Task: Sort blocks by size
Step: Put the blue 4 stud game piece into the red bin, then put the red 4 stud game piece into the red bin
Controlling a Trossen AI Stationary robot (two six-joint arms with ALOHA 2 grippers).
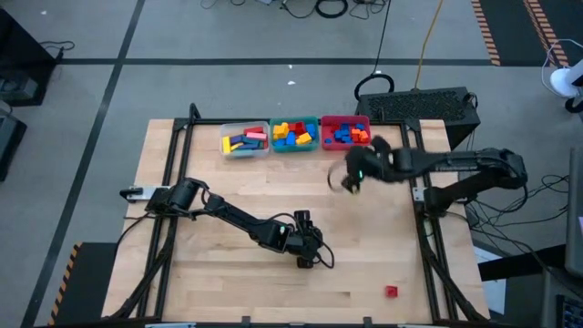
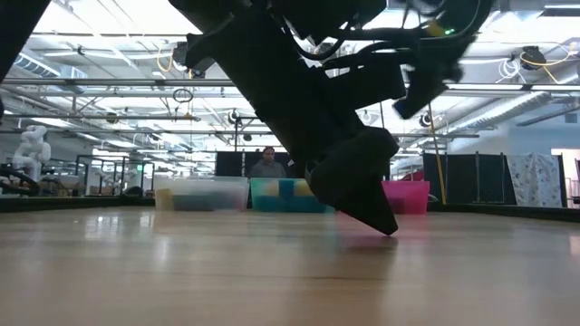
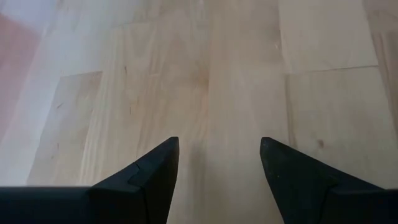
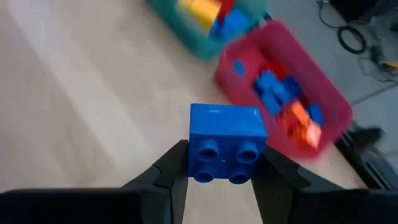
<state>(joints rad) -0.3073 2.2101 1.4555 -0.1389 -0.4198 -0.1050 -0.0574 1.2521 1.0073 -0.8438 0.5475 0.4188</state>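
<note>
Small blue plastic studded block point(image 4: 226, 144) | clenched in right hand point(image 4: 219, 168), near red plastic bin point(image 4: 311, 93) | step: carrying to bin | next: centre over it, release | left hand point(image 3: 219, 163) spread, empty, over wooden worktop point(image 1: 228, 182)

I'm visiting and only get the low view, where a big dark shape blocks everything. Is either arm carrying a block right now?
Observer: Yes. The right gripper is shut on a blue block, studs facing the wrist camera.
Operator: Where is it heading?
Observer: I can't tell, but it hangs just in front of the red bin, the rightmost of three.
Operator: And the other arm?
Observer: The left gripper is open over bare table, holding nothing.
Operator: Any blocks left out?
Observer: One red block lies near the table's front right.
</note>
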